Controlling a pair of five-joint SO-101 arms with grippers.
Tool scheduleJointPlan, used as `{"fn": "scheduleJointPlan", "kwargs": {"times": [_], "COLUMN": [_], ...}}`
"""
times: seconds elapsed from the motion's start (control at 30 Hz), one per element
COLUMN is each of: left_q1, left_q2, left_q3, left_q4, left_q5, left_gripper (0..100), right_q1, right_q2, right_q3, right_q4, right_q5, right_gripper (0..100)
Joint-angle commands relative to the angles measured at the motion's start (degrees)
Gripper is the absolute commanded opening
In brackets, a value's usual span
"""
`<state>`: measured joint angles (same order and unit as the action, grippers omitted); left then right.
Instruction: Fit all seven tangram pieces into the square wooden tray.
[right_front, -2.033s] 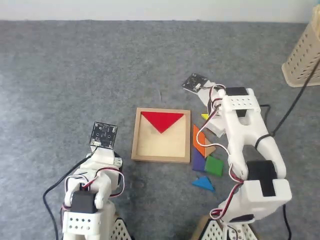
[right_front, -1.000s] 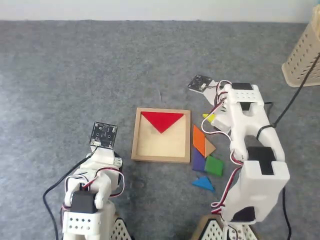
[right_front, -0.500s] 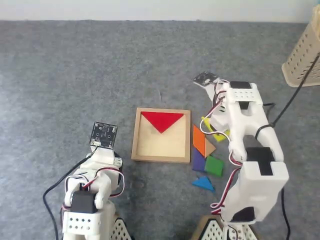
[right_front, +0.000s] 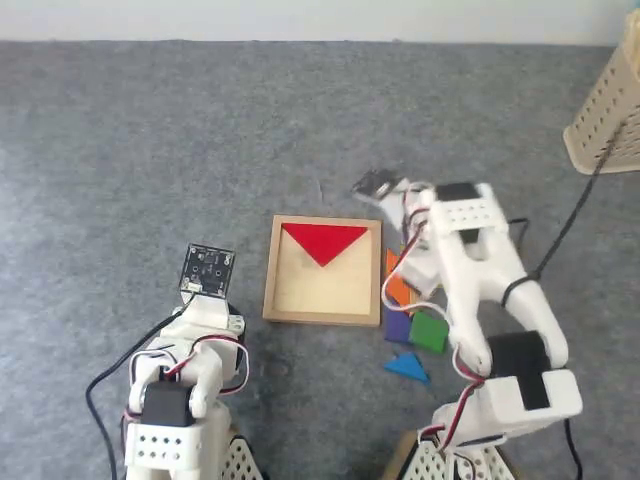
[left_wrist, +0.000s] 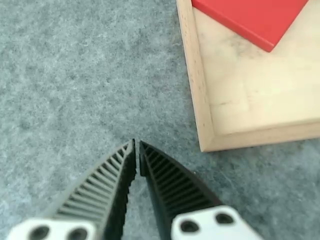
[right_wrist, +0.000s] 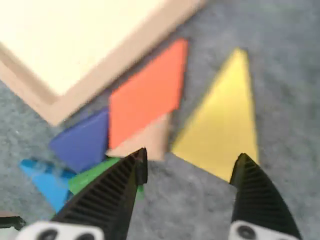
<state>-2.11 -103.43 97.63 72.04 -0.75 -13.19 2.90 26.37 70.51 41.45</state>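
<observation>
The right tool (right_wrist: 192, 162) is spread wide and holds nothing; its dark toothed fingers (right_wrist: 112, 192) hang over the grey worktop (right_front: 150, 130), with the near edge of the yellow triangle (right_wrist: 225, 127) lying between the tips; one tip overlaps the green piece (right_wrist: 90, 181) and the small tan triangle (right_wrist: 147, 142), but I cannot tell whether it touches them. The left tool (left_wrist: 136, 146) is pressed together with nothing in it, over bare worktop just beside a corner of the square wooden tray (left_wrist: 192, 80).

Counted: two tools; one tray; seven pieces. One piece, the red triangle (right_front: 323, 242), lies inside the tray against its far rim. Six lie outside, clustered just beside the tray's right side: one yellow triangle; one orange parallelogram (right_wrist: 147, 105); one tan triangle; one purple piece (right_wrist: 85, 145); one green piece; one blue triangle (right_wrist: 42, 177). The orange, tan and purple pieces touch; the blue triangle lies near the green piece, at the cluster's near end.
</observation>
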Motion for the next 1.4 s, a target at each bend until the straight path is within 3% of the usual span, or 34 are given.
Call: {"fn": "scheduleJointPlan", "kwargs": {"times": [0.0,0.3,0.73,1.0,1.23,1.37], "left_q1": [-0.3,-0.3,-0.3,-0.3,-0.3,-0.3], "left_q2": [-1.2,-1.2,-1.2,-1.2,-1.2,-1.2], "left_q3": [-1.1,-1.1,-1.1,-1.1,-1.1,-1.1], "left_q4": [0.4,0.4,0.4,0.4,0.4,0.4], "left_q5": [0.4,0.4,0.4,0.4,0.4,0.4], "left_gripper": [1,1,1,1,1,1], "right_q1": [-1.0,4.5,4.7,5.4,8.0,8.2], "right_q2": [-3.8,-2.2,14.7,14.9,10.5,3.1], "right_q3": [2.4,0.7,-9.0,-9.3,-9.1,-9.1], "right_q4": [-4.7,-5.7,-3.5,-2.9,-1.9,2.3], "right_q5": [2.2,5.3,5.1,-0.5,-0.4,1.3], "right_gripper": [28.2,39.5,35.5,14.3,25.1,25.4]}}
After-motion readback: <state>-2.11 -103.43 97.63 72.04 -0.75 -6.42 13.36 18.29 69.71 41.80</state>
